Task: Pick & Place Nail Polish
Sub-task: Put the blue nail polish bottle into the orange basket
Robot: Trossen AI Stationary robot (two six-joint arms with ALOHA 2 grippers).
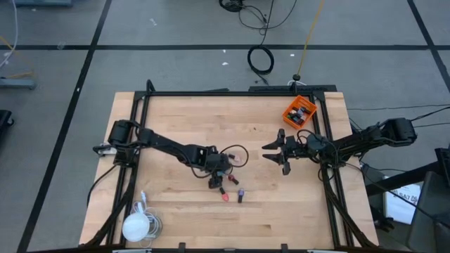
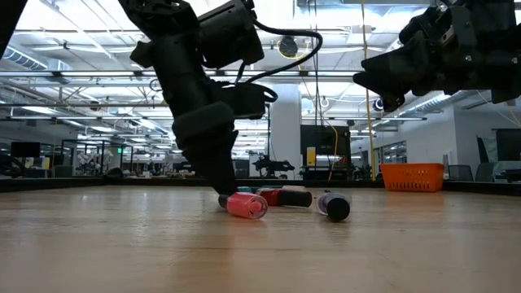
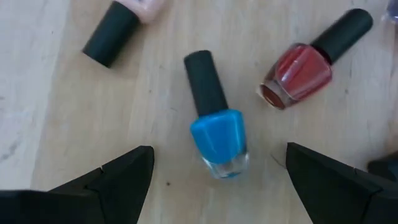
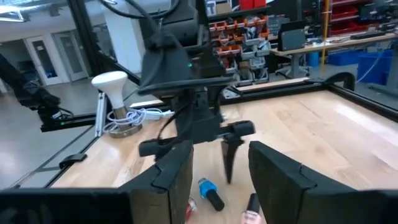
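Observation:
A teal nail polish bottle (image 3: 217, 134) with a dark cap lies on its side on the wooden table. My left gripper (image 3: 219, 155) is open and low over the table, with one finger on each side of the bottle and clear of it. A red bottle (image 3: 298, 71) and a pink one (image 3: 118, 28) lie close by, and a purple one (image 2: 334, 205) lies a little farther off. In the high view my left gripper (image 1: 218, 181) is at mid-table. My right gripper (image 1: 271, 152) hovers open and empty to its right, above the table.
An orange bin (image 1: 299, 111) holding several small bottles stands at the table's far right corner. A white lamp with a coiled cable (image 1: 137, 225) sits at the near left corner. A dark frame runs along the table's edges.

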